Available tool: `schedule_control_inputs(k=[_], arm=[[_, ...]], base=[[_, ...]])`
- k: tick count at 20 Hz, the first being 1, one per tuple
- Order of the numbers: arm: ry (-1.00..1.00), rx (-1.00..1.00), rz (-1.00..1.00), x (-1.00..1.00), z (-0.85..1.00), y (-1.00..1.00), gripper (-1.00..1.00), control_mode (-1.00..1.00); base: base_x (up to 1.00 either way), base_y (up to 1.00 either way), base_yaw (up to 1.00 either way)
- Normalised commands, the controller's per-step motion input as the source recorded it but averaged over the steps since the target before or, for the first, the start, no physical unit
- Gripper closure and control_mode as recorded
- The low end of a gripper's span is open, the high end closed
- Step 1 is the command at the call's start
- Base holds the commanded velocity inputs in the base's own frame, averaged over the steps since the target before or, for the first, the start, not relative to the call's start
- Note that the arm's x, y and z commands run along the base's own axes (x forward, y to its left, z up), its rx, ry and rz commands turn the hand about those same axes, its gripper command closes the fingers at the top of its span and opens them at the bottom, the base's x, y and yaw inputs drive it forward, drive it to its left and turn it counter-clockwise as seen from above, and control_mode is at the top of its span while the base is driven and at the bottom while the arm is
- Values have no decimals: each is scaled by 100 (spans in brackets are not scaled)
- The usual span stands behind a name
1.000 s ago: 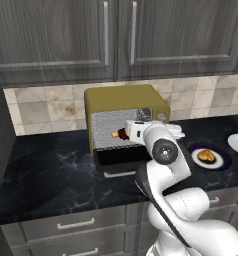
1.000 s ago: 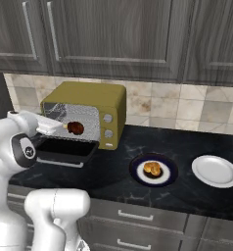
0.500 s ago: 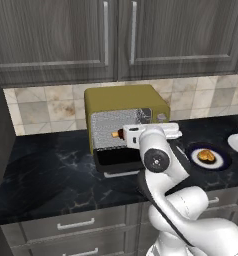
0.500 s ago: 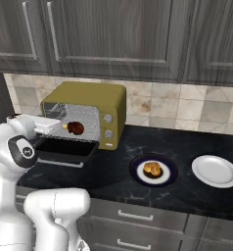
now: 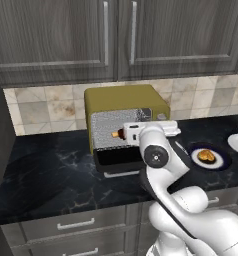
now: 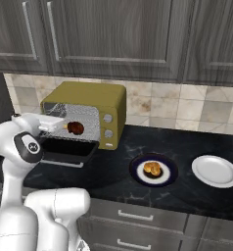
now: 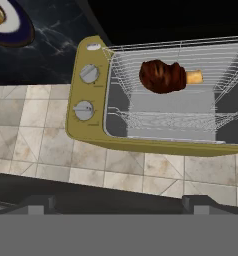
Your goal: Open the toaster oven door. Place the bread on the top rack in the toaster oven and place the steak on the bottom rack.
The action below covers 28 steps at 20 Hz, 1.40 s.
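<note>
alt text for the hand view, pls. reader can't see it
Rolled view into the open mustard-yellow toaster oven: a dark reddish-brown steak lies on a grey wire rack, a second rack showing across the cavity. Two white knobs sit on its front panel; beige wall tile, black counter and a dark-rimmed plate surround it.

Black marble counter. Dark-rimmed plate right of centre, orange-brown food on it, kind unclear. Empty white plate beside it. Grey cabinets above, tile backsplash.
</note>
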Motion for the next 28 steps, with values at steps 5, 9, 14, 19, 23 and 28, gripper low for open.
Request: schedule_control_inputs(k=[5,9,14,19,23,28], arm=[[0,8,0,28,-3,-9,-100,-100],[0,2,8,19,-7,-1,-100,-100],[0,0,16,16,-15,0,-100,-100],[0,5,15,21,-13,0,-100,-100],[0,8,9,29,-11,0,-100,-100],[0,5,8,37,-11,0,-100,-100]], base=[[0,0,0],[0,0,0],[0,0,0],[0,0,0],[0,0,0],[0,0,0]])
